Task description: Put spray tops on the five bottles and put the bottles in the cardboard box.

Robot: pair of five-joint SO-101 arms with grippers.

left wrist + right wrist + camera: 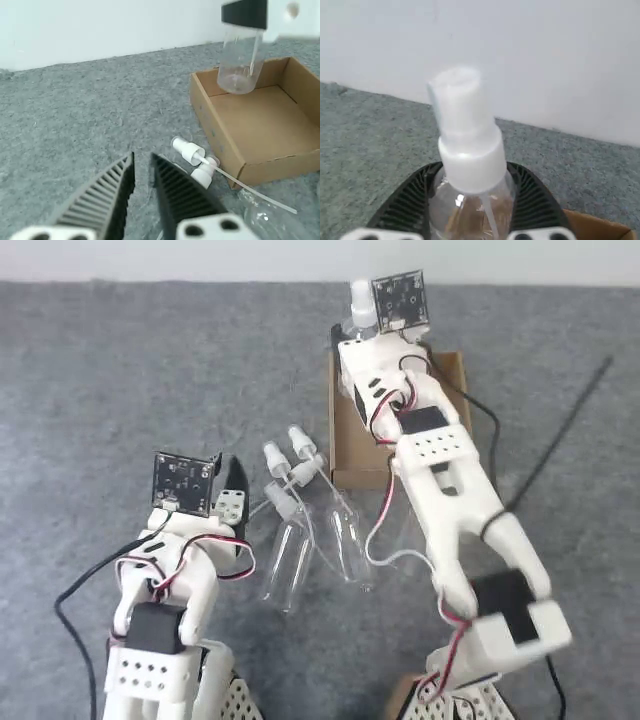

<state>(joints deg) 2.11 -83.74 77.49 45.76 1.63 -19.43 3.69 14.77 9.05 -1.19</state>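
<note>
Right gripper [472, 200] clamps a capped bottle [361, 302] above the cardboard box [216, 131], at its far edge | left gripper [143, 172] narrow, empty, beside two lying bottles [285, 560] | risk: released high, bottle clips rim — tumbles out.

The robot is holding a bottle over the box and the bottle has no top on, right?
No. The bottle held over the cardboard box does have a white spray top on; the right wrist view shows it.
</note>
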